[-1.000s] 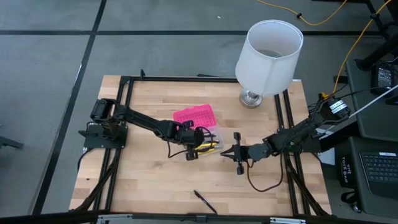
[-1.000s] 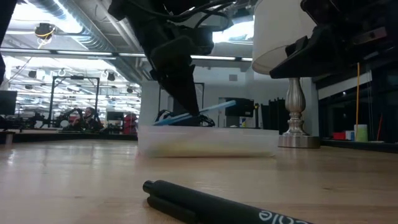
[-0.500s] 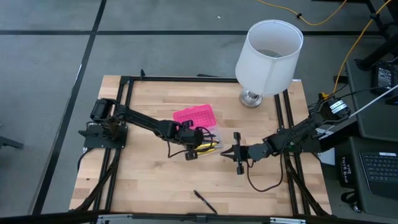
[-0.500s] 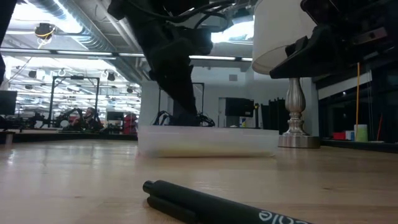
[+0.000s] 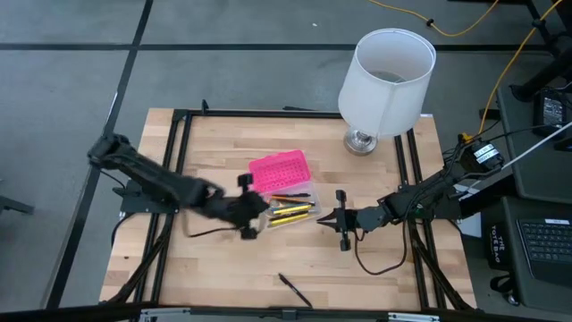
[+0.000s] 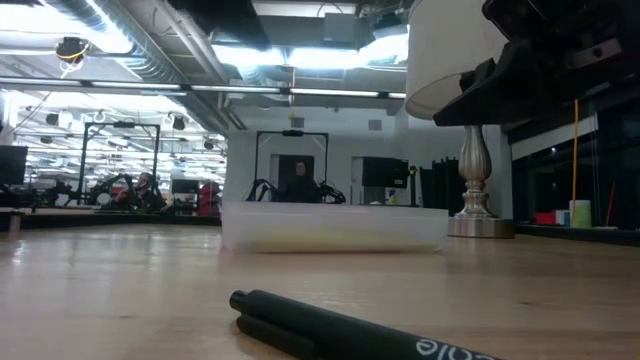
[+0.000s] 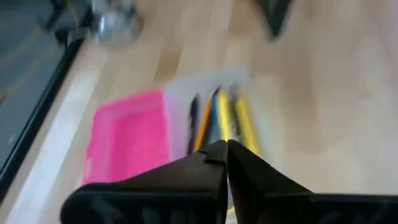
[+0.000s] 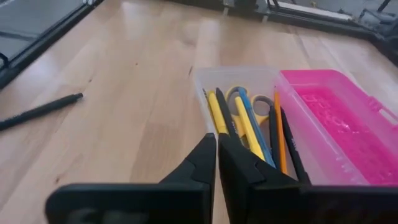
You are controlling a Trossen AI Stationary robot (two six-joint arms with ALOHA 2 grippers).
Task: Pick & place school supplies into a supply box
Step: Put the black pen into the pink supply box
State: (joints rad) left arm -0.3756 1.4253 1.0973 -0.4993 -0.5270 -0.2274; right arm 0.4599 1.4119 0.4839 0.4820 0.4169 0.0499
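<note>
The supply box lies open at mid-table: its pink lid (image 5: pixel 280 169) is flat on the wood, and its clear base (image 5: pixel 292 209) sits on the near side of the lid. Inside the base lie yellow, blue, orange and black pens and pencils (image 8: pixel 249 121) and the yellow-handled scissors (image 8: pixel 235 94). My left gripper (image 5: pixel 264 210) is shut, holds nothing and hangs raised at the base's left end (image 7: pixel 226 148). My right gripper (image 5: pixel 320 219) is shut and bare, just right of the base (image 8: pixel 216 139). A black pen (image 5: pixel 293 289) lies near the front edge (image 6: pixel 380 335).
A white lampshade on a metal foot (image 5: pixel 386 79) stands at the far right of the table. Black frame bars (image 5: pixel 179 161) run along the table's edges. Bare wood lies between the box and the black pen.
My left gripper held a blue pen tilted over the box base and let it go; the pen no longer shows above the rim. The gripper then rose and drew back toward the table's left, up to the top edge of the low view. My right arm has kept still.
</note>
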